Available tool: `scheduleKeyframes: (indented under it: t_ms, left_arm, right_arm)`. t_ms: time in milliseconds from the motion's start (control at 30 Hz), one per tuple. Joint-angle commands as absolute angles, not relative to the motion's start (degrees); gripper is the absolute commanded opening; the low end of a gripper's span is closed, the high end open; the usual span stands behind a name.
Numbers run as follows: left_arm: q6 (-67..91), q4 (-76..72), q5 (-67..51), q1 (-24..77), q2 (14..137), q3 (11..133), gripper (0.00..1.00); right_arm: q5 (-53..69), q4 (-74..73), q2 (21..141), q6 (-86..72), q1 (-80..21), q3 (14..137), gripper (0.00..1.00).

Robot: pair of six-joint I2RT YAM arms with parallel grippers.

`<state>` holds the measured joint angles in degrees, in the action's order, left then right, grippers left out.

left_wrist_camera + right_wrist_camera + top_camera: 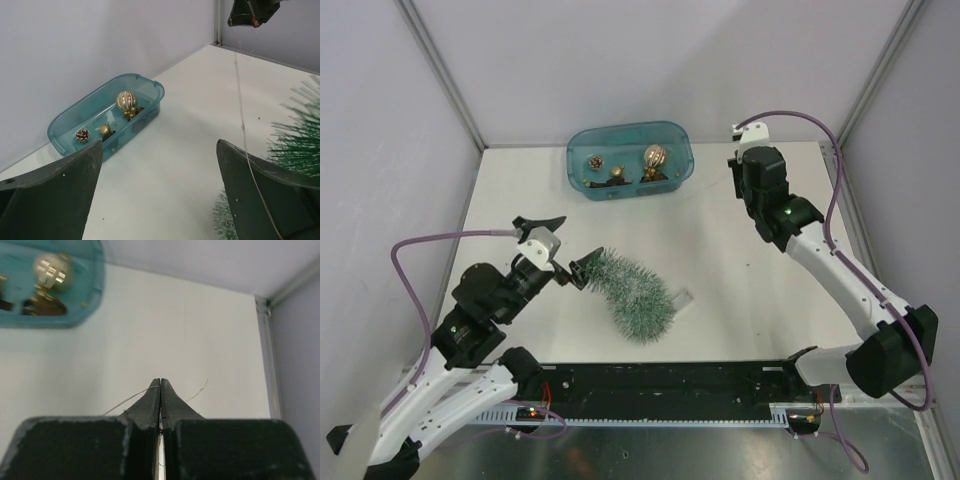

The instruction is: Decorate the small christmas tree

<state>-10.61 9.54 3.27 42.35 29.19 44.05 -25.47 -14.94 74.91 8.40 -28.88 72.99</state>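
My left gripper [159, 150] is spread as wide as it goes with nothing in it, over the near-left part of the white table [740, 250]. It's right beside the tip of the small christmas tree [638, 292], which stands mid-table toward the near edge. The teal tub [675, 140] of gold ornaments [654, 158] sits at the far edge under the grey wall [620, 60], and my right gripper [160, 382], near the far-right corner, is pinched tight on a thin thread [125, 402].
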Motion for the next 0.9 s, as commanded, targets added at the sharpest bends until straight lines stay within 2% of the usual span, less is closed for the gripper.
scheduleKeyframes:
  t_ms: [0,100,333,500,867]
  left_arm:
    - [-11.6,10.2,1.5,41.9,26.2,43.1,1.00]
    - [-12.5,12.2,-1.6,41.8,25.2,41.3,1.00]
    - [-19.2,12.2,-6.2,41.9,26.4,37.0,1.00]
    - [-22.8,9.9,3.1,41.8,33.3,39.3,1.00]
    - [-31.1,3.7,13.1,42.4,36.0,38.0,1.00]
  right_arm:
    - [-33.1,-20.0,75.5,1.9,-24.9,73.8,0.00]
    - [-32.8,-20.3,73.6,0.5,-24.2,73.4,0.00]
    - [-19.7,-15.5,65.3,0.2,-25.2,70.7,0.00]
    - [-11.5,-13.0,60.9,-0.4,-27.0,69.9,0.00]
    - [-3.4,-10.4,57.4,-1.0,-28.8,69.8,0.00]
